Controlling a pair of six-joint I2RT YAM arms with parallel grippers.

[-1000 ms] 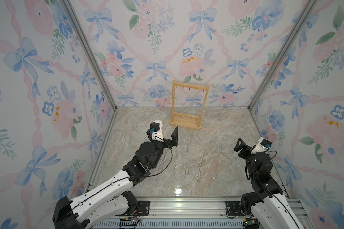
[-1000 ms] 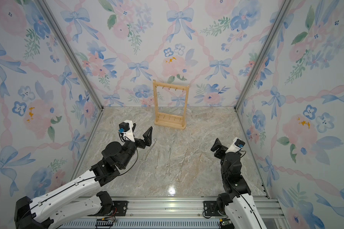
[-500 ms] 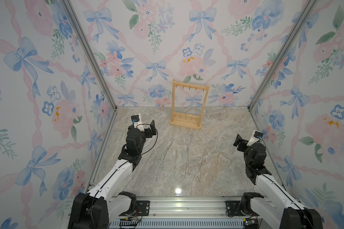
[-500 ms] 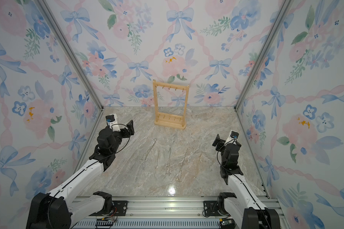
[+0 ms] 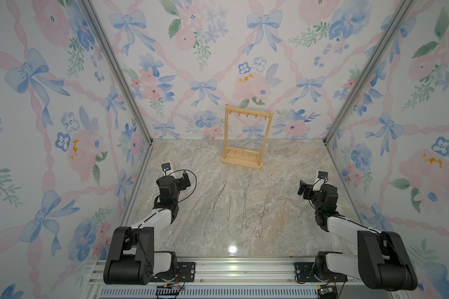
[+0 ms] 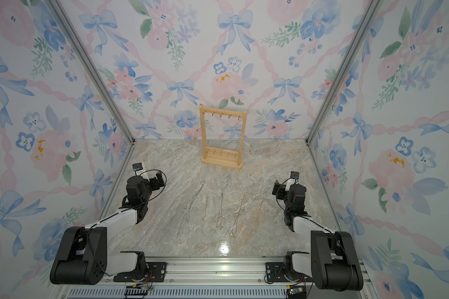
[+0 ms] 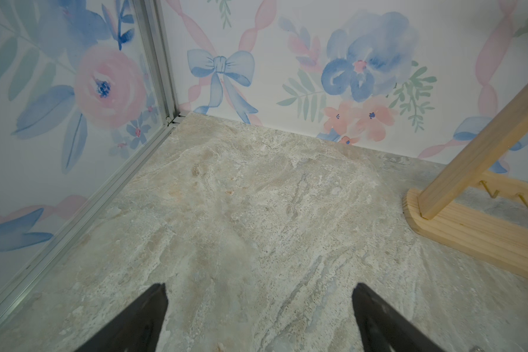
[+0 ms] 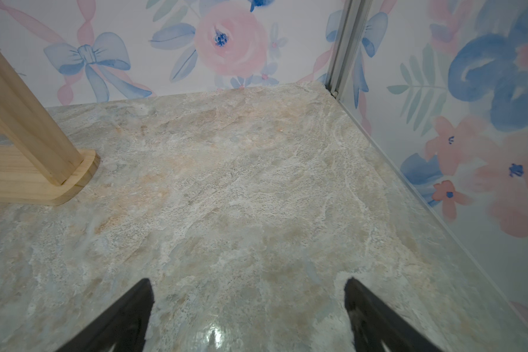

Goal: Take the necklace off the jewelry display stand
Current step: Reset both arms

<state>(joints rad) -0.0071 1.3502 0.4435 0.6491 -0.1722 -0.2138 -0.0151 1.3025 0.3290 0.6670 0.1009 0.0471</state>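
Jewelry display stand is upright at the rear of the counter, close to the back wall. Its top bar runs side to side. Gold hooks under the bar read bare in both top views, with no chain seen hanging in the frame.

Five necklaces lie flat on the counter in a row, well in front of the stand. Each has its long axis running front to back, and the row sits between the two arms.

Left end effector: jaws wide apart, nothing between them, low over bare counter near the left wall. Its wrist view shows the stand's base at the edge of frame. The stand is ahead of it and off toward the centre.

Right end effector: jaws wide apart, empty, low near the right wall. It mirrors the left, with the stand's other base end at the edge of its wrist view.

Neither arm is clearly nearer the stand, and both are well apart from it. The leftmost chain lies closer to the left arm, the rightmost to the right arm.

Judgement: the task looks finished, with every chain off the hooks and laid down. No reach to the stand seems called for.
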